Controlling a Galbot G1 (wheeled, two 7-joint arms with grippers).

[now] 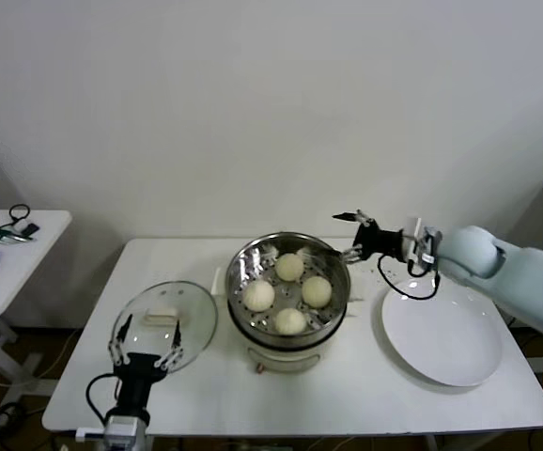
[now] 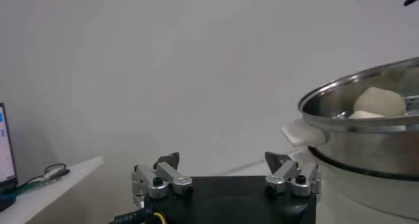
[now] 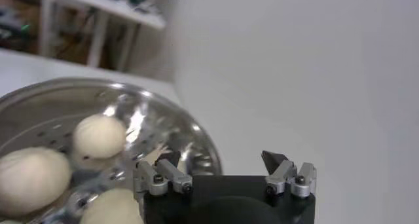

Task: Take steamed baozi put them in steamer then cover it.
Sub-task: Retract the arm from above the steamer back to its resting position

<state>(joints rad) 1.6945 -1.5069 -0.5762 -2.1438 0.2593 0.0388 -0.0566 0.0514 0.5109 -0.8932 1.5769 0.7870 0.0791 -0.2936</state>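
The steamer, a shiny steel pot on a cream base, stands mid-table and holds four cream-white baozi on its perforated tray. My right gripper is open and empty, hovering just past the pot's far right rim. In the right wrist view the baozi and the steamer's tray lie below the right gripper. My left gripper is open and empty at the table's front left, over the near edge of the glass lid. The left wrist view shows the left gripper and the steamer.
A large white plate lies on the table right of the steamer, under my right arm. A small white side table with cables and a device stands at the far left. A white wall rises behind the table.
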